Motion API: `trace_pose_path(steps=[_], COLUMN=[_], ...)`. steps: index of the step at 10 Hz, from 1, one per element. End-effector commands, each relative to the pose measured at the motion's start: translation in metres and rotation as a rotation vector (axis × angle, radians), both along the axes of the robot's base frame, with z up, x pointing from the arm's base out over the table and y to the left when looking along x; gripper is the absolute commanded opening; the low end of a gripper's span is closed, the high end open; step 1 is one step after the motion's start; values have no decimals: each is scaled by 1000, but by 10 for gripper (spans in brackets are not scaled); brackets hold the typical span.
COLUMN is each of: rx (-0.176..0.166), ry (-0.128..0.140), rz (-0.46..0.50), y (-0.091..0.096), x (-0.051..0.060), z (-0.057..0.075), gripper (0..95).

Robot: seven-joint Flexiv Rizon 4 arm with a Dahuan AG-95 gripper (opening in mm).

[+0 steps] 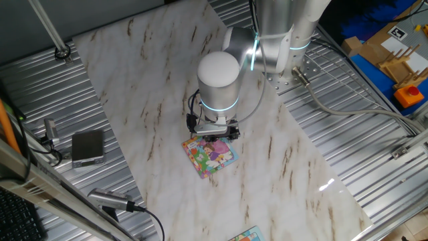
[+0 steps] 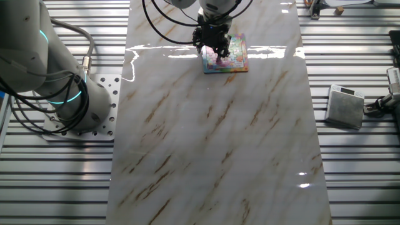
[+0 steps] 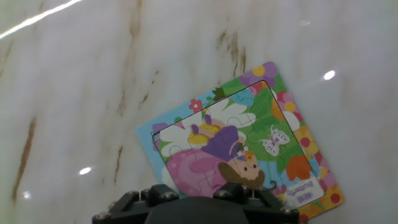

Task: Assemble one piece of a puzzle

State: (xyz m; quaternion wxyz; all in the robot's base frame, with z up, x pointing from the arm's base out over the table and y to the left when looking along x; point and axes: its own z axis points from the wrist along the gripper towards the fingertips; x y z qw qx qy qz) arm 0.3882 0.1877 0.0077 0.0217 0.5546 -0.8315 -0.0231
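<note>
Seen from the hand view, nearest: the dark base of the gripper (image 3: 199, 208) along the bottom edge, fingertips hidden, so cannot tell how far apart the fingers stand or whether anything is held. Just beyond, the puzzle (image 3: 249, 149): a square cartoon board with a pink-and-purple figure and a white butterfly in the middle, and a border of blue, green, yellow and orange flowers. Lies flat and turned askew to the marble veins, one corner toward the top of the view (no long axis to speak of, being square). The piece cannot be picked out as a separate thing.

From one fixed view, gripper (image 1: 215, 132) right above the board's (image 1: 210, 156) far edge. Under all, a white marble-patterned sheet (image 1: 160, 87) with brown veins, laid on a ribbed metal table (image 1: 341, 120). Farther off, a small grey box (image 2: 345, 106) and, at the far corner, an orange block (image 1: 408, 94).
</note>
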Motion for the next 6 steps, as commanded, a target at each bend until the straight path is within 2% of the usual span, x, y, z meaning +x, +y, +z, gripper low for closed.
trace_pose_path(steps=[1,4,6], rx=[-5,-4,-3], ry=[-4,0,13], rz=[0,-5,-3], y=[0,1,-1], x=[1,1,9], z=[-3,-1,9], gripper=[570,570,570])
